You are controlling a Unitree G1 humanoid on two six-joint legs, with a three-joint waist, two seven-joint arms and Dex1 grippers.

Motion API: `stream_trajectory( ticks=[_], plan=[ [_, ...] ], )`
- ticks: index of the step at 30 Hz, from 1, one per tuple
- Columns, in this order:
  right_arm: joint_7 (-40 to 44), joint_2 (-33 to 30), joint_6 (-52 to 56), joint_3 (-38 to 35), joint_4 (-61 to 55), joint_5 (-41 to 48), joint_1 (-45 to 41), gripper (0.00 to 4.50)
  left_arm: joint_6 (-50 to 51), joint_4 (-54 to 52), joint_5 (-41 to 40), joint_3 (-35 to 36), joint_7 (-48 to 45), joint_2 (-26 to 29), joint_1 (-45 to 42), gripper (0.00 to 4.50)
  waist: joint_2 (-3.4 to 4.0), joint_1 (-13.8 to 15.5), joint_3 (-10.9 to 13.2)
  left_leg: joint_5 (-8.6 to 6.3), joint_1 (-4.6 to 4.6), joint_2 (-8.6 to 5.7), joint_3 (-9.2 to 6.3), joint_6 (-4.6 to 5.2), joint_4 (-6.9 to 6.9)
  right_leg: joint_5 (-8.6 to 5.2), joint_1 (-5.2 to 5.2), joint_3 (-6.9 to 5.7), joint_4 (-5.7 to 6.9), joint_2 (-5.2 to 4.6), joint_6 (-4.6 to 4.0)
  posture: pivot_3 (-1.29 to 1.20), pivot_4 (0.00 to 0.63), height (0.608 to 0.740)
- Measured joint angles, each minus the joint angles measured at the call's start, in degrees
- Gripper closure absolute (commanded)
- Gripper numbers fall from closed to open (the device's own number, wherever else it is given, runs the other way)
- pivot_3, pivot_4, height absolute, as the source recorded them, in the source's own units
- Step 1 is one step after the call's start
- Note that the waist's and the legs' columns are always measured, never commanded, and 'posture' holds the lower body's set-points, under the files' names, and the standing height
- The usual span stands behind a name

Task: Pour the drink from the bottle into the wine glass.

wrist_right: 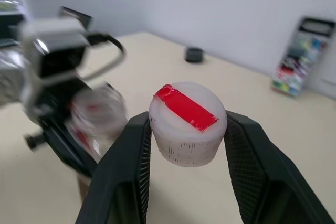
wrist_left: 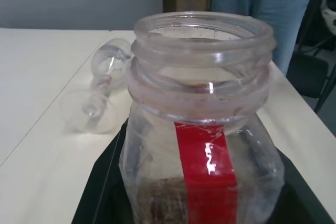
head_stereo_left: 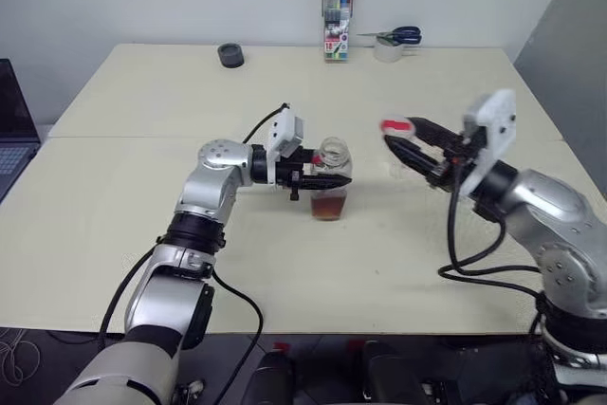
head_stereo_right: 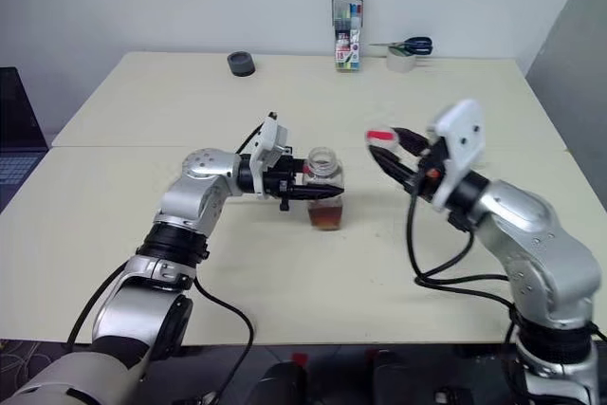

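Note:
The clear bottle (head_stereo_left: 332, 153) is held uncapped above the table's middle, with a red label strip (wrist_left: 206, 171) down its side. The reddish-brown drink (head_stereo_left: 328, 205) fills its lower part. My left gripper (head_stereo_left: 315, 180) reaches in from the left and is shut on the bottle's body. To the right and slightly higher, my right gripper (head_stereo_left: 406, 141) is shut on the white cap with red tape (wrist_right: 187, 124), clear of the bottle. In the left wrist view the wine glass (wrist_left: 100, 90) lies on its side on the table beyond the bottle, foot toward the camera.
A marker-pen case (head_stereo_left: 337, 16) stands at the table's far edge. A black roll (head_stereo_left: 230, 54) lies to its left, and blue-handled scissors (head_stereo_left: 402, 35) rest on a tape roll to its right. A laptop (head_stereo_left: 11, 135) sits at far left. A person's legs (wrist_left: 262, 3) stand past the table.

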Motion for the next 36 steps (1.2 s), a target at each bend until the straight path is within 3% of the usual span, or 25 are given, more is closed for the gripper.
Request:
stream_trajectory(
  ticks=[5,8,13,19,26,31,36],
  plan=[
    [-7.14,2.16,-4.24,-2.74,4.37,-8.91,19.58,2.81,1.5,-0.67,-0.32,2.48,3.67,2.16,0.84,2.76,-0.01,0.04,0.0,0.0,0.05,0.0,0.15,0.0,0.02,0.0,0.0,0.14,0.04,0.04,0.01,0.0,0.15,0.74],
    [-10.59,4.63,-7.71,-1.53,11.13,-14.9,25.92,1.79,1.91,-0.68,-0.59,4.76,6.18,3.94,0.84,2.76,0.02,-0.32,-0.02,0.0,0.2,0.05,0.21,0.0,-0.02,-0.01,0.01,0.21,0.09,0.1,0.01,0.0,0.15,0.74],
    [-11.57,6.43,-12.05,-0.78,13.62,-17.52,26.45,0.06,2.8,-0.67,-0.67,7.08,9.73,5.7,0.77,2.76,0.04,-0.78,-0.04,0.0,0.55,0.14,0.26,0.01,-0.07,-0.01,0.25,0.25,0.1,0.19,0.02,0.0,0.15,0.74],
    [-9.01,4.02,-7.97,-3.12,13.85,-15.33,25.76,0.0,2.63,-0.54,-0.48,9.54,15.31,7.54,0.77,2.76,0.02,-0.59,-0.06,0.0,0.53,0.13,0.24,0.0,-0.06,-0.01,0.26,0.25,0.09,0.18,0.02,0.0,0.15,0.74],
    [3.1,-6.97,-8.6,-2.36,13.2,-12.51,23.03,0.0,2.16,0.98,1.97,12.48,24.4,10.91,2.45,2.76,0.01,-0.53,-0.04,0.0,0.51,0.09,0.3,0.01,-0.05,-0.01,0.23,0.29,0.06,0.12,0.02,0.0,0.15,0.74],
    [10.37,-7.21,-6.61,6.66,5.66,-6.04,8.01,0.0,2.57,0.21,2.33,13.92,30.23,11.7,5.05,2.76,0.0,-0.93,-0.04,0.0,0.49,0.18,0.12,0.0,-0.06,-0.01,0.22,0.13,0.08,0.21,0.02,0.0,0.15,0.74],
    [10.74,-0.7,-5.61,18.53,8.98,-7.34,-3.88,0.0,3.11,-0.05,2.39,17.52,38.11,12.67,7.62,2.76,-0.04,-0.65,-0.02,0.08,0.29,0.06,0.13,-0.14,-0.01,0.0,0.1,0.14,0.02,0.03,0.01,0.0,0.15,0.74]
  ],
)
